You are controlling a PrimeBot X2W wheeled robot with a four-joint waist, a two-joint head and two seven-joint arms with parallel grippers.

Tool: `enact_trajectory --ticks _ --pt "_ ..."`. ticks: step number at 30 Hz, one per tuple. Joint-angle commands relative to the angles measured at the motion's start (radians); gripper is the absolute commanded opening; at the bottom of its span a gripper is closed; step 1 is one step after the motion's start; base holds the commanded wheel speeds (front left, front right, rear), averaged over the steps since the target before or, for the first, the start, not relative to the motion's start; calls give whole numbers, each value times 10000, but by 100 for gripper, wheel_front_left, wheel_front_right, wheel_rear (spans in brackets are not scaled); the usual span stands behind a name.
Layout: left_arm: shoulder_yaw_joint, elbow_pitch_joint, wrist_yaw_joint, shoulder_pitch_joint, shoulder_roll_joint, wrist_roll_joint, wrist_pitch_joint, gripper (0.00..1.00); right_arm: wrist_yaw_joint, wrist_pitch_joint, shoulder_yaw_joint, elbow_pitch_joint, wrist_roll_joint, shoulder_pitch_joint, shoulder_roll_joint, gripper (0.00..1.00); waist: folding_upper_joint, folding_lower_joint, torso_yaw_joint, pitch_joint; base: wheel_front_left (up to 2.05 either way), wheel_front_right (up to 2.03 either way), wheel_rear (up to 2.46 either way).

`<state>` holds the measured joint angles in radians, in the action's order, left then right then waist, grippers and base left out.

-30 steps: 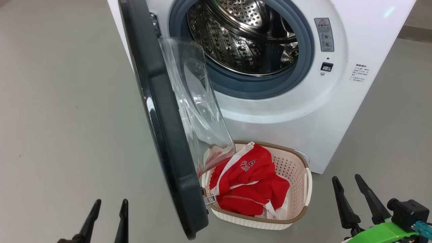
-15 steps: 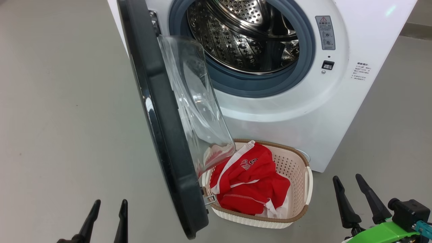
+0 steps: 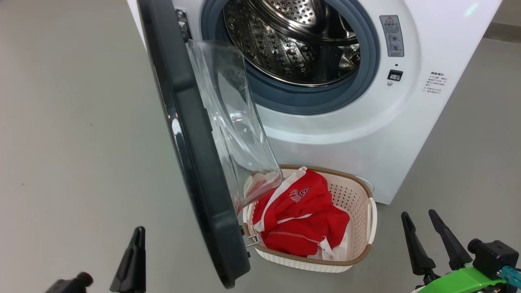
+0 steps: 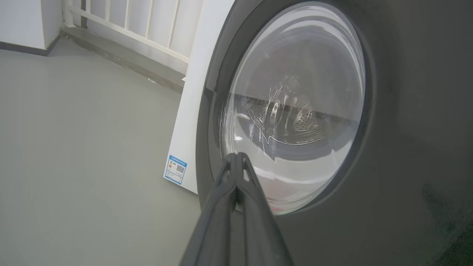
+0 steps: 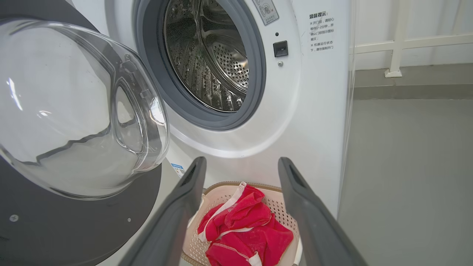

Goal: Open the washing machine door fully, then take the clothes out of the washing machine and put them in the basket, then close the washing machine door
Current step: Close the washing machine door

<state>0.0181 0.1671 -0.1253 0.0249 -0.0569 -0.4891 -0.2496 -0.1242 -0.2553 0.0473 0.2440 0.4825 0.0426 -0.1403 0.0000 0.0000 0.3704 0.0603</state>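
The white washing machine (image 3: 366,134) stands with its mouth uncovered, and its steel drum (image 3: 293,36) shows bare metal. The washing machine door (image 3: 191,162) hangs open at the left, black rim edge-on, its glass bowl (image 3: 232,122) facing the mouth. Below it the cream basket (image 3: 351,203) holds the red clothes (image 3: 301,219). My left gripper (image 3: 139,232) is shut on nothing, on the door's outer side; the left wrist view has its joined fingertips (image 4: 236,160) before the door window (image 4: 295,107). My right gripper (image 3: 417,214) is open, right of the basket, and looks over the clothes (image 5: 244,229).
Grey floor surrounds the machine on both sides. A white railing (image 4: 147,33) on a low kerb runs behind it. A small blue label (image 4: 175,169) marks the machine's lower side corner. The door's bottom edge overhangs the basket's left rim.
The left gripper's fingers have closed together from open and shifted slightly. The head view has drifted a little. The right gripper, door, basket and clothes have not moved.
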Motion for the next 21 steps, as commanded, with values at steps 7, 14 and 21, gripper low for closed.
enact_trajectory --ticks 7,14,21 --pt "561 -757 -54 -698 -938 -4542 -122 0 -65 -65 195 -276 -56 -161 -61 100 0 0 -140 199 0 0 0" --pt "1990 -1859 -54 -763 -2381 -8833 265 0 -65 -65 178 -300 -46 -295 -65 100 0 0 -286 448 0 0 0" --pt "2497 -3012 -54 -740 -3190 -10819 1290 0 -65 -65 148 -327 -39 -402 -90 100 0 0 -382 644 0 0 0"
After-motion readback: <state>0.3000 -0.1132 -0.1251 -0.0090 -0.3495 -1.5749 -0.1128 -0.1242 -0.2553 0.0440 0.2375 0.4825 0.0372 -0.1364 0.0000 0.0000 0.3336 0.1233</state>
